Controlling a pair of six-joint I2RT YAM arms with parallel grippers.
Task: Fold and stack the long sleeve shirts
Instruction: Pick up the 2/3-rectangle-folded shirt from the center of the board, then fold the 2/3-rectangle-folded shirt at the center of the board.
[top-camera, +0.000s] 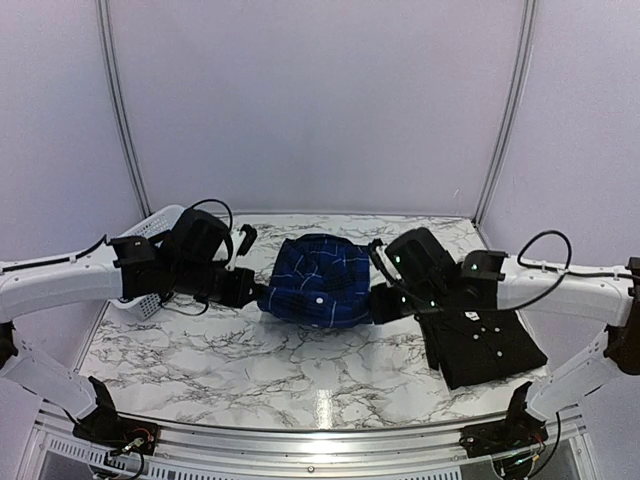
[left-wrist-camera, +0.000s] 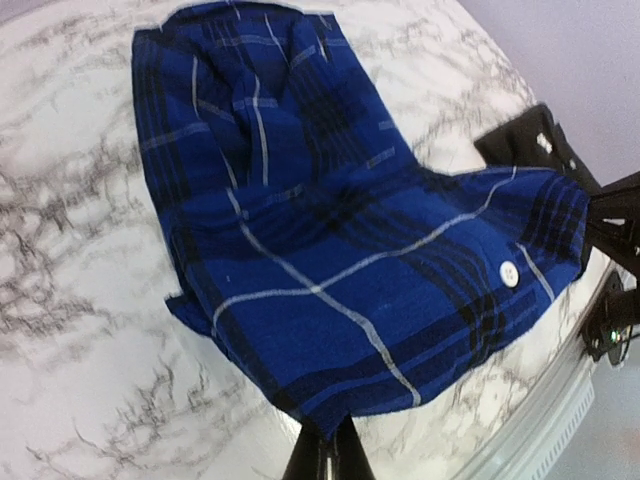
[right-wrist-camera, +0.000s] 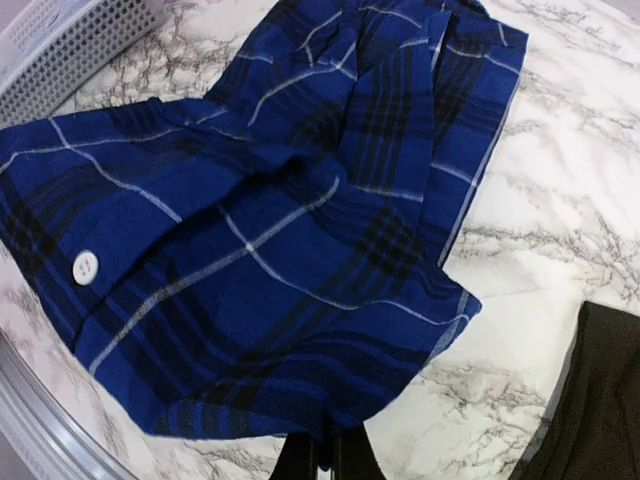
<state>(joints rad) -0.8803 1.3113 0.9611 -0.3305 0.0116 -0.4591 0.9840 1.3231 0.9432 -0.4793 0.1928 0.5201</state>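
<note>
Marble-patterned table before plain lavender walls

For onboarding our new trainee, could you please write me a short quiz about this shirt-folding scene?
1. True or false: the black shirt lies inside the basket.
2. Of the left gripper and right gripper, which pinch the plaid shirt? A) left only B) right only C) both
3. Fill in: the basket stands at the table's far ___ corner.
Key: 1 false; 2 C; 3 left.
</note>
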